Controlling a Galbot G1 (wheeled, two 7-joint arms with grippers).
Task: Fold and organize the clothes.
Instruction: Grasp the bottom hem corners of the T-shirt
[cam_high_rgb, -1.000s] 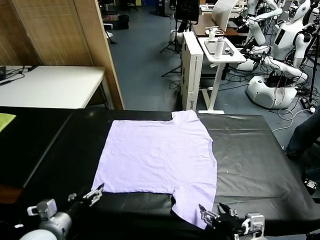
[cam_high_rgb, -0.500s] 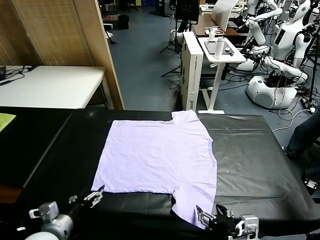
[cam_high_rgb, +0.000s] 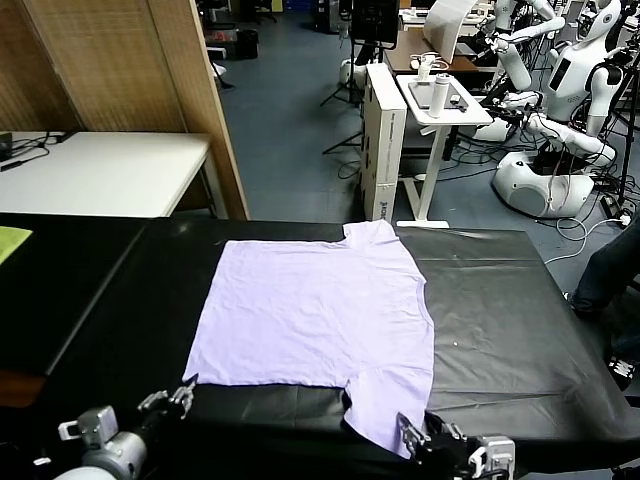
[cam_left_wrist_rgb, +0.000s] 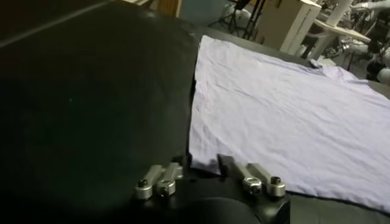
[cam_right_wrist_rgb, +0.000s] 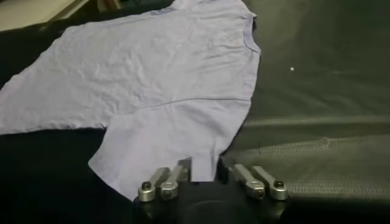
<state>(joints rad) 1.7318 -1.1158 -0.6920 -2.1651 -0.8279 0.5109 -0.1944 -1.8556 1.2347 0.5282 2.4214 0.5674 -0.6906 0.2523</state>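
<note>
The light lavender T-shirt (cam_high_rgb: 315, 310) lies spread flat on the black table (cam_high_rgb: 500, 290), one sleeve toward me and the other at the far edge. My left gripper (cam_high_rgb: 178, 397) is low at the near left, open, its fingers either side of the shirt's near hem corner (cam_left_wrist_rgb: 204, 159). My right gripper (cam_high_rgb: 420, 432) is low at the near edge, nearly closed, with the near sleeve's edge (cam_right_wrist_rgb: 201, 159) lying between its fingers. The shirt also shows in the left wrist view (cam_left_wrist_rgb: 286, 115) and the right wrist view (cam_right_wrist_rgb: 158, 79). No printed pattern shows.
A yellow-green item (cam_high_rgb: 10, 240) lies at the far left on the black cloth. A white table (cam_high_rgb: 100, 170) and wooden panels stand behind on the left. A white cart (cam_high_rgb: 435, 100) and other robots (cam_high_rgb: 560, 100) stand beyond the table.
My left gripper has dropped slightly toward the table's near edge by the hem corner. My right gripper has shifted a little at the near sleeve. The shirt has not moved.
</note>
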